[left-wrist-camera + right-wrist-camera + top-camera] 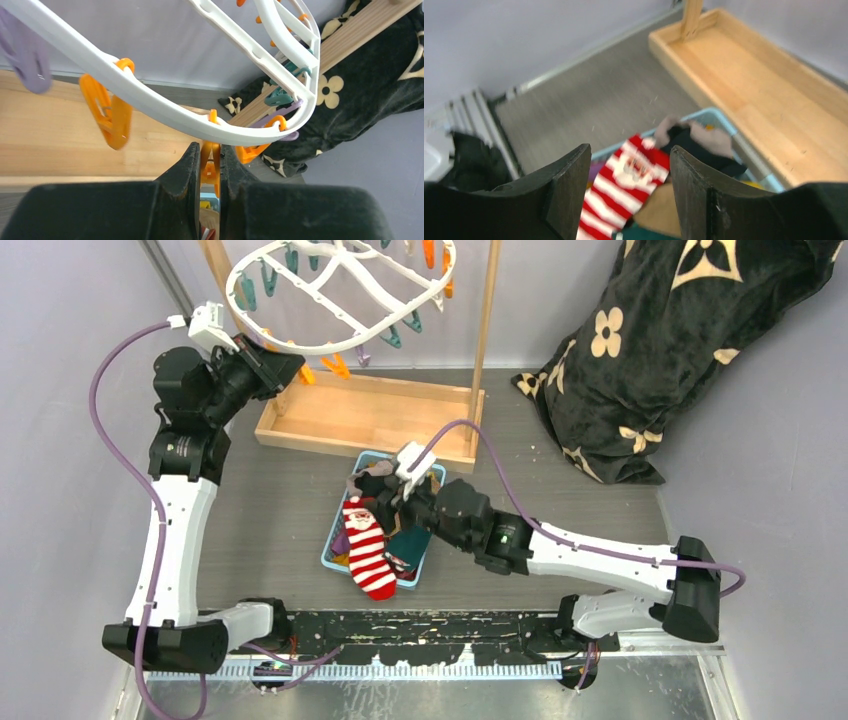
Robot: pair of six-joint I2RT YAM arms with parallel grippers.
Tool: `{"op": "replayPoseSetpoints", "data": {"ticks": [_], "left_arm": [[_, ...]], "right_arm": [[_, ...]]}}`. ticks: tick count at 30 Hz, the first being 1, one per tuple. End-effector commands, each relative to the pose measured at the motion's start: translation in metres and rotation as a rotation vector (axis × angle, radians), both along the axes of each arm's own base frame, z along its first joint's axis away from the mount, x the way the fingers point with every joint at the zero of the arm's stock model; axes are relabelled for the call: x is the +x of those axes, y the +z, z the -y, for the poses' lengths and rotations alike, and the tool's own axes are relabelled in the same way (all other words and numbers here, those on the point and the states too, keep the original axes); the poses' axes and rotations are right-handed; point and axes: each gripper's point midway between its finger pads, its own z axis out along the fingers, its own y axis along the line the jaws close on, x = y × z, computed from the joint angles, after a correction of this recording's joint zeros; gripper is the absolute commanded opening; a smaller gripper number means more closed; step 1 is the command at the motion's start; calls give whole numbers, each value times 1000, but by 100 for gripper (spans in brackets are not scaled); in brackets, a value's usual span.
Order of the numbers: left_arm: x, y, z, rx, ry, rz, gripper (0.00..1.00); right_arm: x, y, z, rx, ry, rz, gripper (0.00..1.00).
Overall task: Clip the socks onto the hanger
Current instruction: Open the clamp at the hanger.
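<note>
Step in hand: sock pickup. Left claw is closed on an orange clip under the hanger rim. Right claw is open and empty above the basket, where the striped sock drapes over the edge. Next: descend, grip the sock, carry it to the clip.

Glossy plastic hanger, seemingly knitted socks

The grey table carries three things. A blue basket sits straight beneath the spread jaws of the right gripper. Just beyond them lies the wooden stand's shallow tray — its left end below the pinched jaws of the left gripper. Well right of both pairs of jaws, a black flowered blanket lies heaped.
</note>
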Motion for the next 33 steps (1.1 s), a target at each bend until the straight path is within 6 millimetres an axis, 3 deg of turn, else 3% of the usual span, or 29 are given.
{"op": "replayPoseSetpoints", "data": {"ticks": [1,5,7,10,14,17,28,33], "left_arm": [[-6,21,-10,22,57,60,0],[-7,20,-9,15,55,55,0],[-6,19,-8,14,53,52,0],[-6,19,-8,16,48,54,0],[-9,20,-7,25,42,61,1],[-10,21,-8,29,45,67,0],[-8,22,-8,20,44,68,0],[-8,25,-7,16,42,75,0]], "right_arm": [[-33,-40,8,-173,79,-27,64],[-75,-69,5,-297,202,24,64],[-87,-85,6,-367,216,52,65],[-72,-88,8,-343,113,-9,67],[-34,-57,-11,-93,74,-210,71],[-20,-53,-27,-127,12,-196,71],[11,-102,-74,-598,-309,-15,64],[16,-116,-83,-702,-357,48,59]]}}
